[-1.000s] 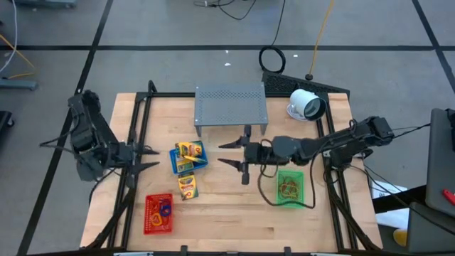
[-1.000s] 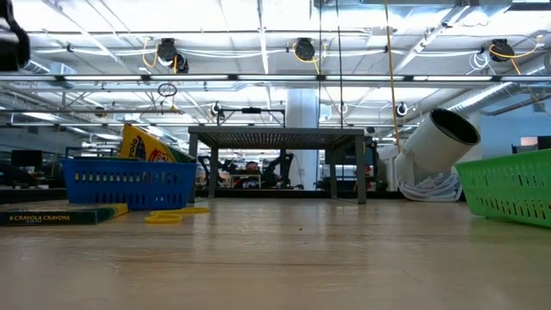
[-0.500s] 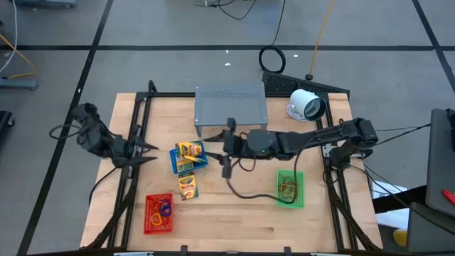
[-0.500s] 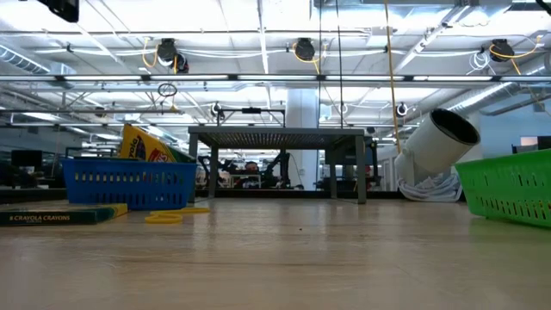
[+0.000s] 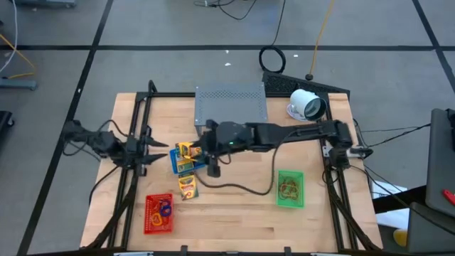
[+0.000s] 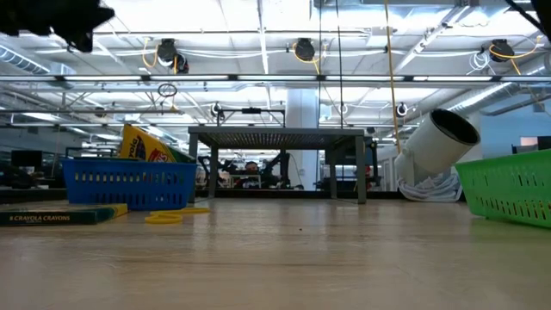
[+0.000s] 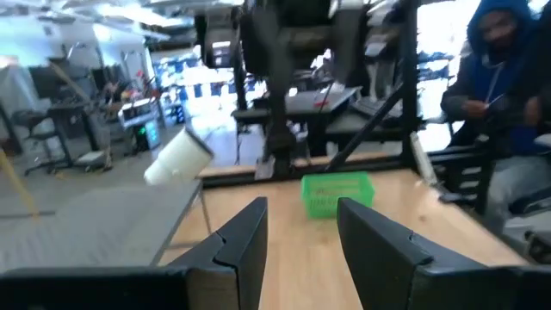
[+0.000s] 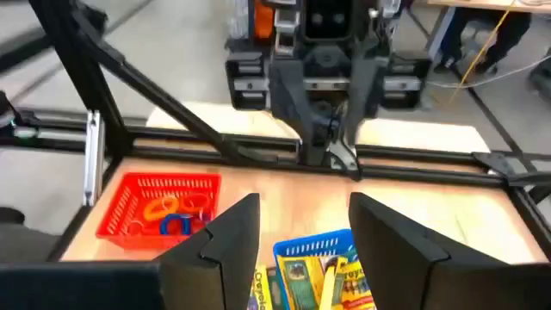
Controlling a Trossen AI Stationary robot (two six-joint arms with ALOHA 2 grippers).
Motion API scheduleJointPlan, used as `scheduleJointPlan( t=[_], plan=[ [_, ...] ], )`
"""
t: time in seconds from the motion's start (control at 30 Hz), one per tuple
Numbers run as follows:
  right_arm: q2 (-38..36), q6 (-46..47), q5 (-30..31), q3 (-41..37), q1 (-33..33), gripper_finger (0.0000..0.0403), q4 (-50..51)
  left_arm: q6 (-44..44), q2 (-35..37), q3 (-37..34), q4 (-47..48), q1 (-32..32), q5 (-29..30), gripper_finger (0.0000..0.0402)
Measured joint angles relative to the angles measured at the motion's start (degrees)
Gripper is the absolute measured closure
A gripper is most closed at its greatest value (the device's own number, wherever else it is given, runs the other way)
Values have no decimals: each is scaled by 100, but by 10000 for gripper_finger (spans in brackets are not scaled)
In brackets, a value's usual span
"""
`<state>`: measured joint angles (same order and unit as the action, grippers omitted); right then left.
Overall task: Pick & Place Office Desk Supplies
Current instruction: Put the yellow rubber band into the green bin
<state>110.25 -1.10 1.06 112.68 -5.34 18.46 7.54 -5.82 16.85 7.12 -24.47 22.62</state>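
Observation:
A blue basket (image 5: 186, 158) left of the table's middle holds yellow crayon packs (image 8: 325, 277). One more crayon pack (image 5: 187, 186) lies flat on the table just in front of it. Near the front left, a red basket (image 5: 158, 213) holds rubber bands (image 8: 172, 215). A green basket (image 5: 290, 188) at the right also holds bands. My right gripper (image 5: 207, 149) hangs open over the blue basket's right side, pointing toward the table's left. My left gripper (image 5: 155, 150) stands open at the left edge, pointing right. Nothing is between its fingers (image 7: 245, 245).
A grey perforated stand (image 5: 231, 105) is at the back middle, just behind my right arm. A white round device (image 5: 307, 104) lies at the back right. A loose yellow band (image 6: 164, 218) lies in front of the blue basket. A person (image 7: 508, 69) sits beyond the right edge.
My right gripper has travelled toward the table's left edge, from above the table's middle to above the blue basket, staying open. My left arm has sunk lower at the left edge, and its gripper now points level across the table.

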Motion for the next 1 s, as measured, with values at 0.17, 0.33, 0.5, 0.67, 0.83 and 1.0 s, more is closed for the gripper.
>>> scheduleJointPlan(
  t=[0.17,0.33,0.5,0.67,0.83,1.0],
  plan=[
    [767,-154,-240,1322,-35,234,1348,-405,-1,-348,-177,882,-765,250],
    [1264,-106,-633,1945,-47,234,2439,-654,-2,-662,-707,1701,-1680,250],
    [1668,271,-1064,1955,-164,234,3345,-1109,-5,-1186,-1232,2414,-2283,250],
    [2126,534,-1176,1948,-405,234,3778,-1390,-28,-1585,-1696,2960,-2770,250],
    [2388,500,-920,1950,-623,230,3702,-1410,-28,-1603,-1758,3306,-3175,250],
    [2359,496,-861,1953,-725,225,3351,-1409,-37,-1601,-1760,3548,-3360,250]
  ],
)
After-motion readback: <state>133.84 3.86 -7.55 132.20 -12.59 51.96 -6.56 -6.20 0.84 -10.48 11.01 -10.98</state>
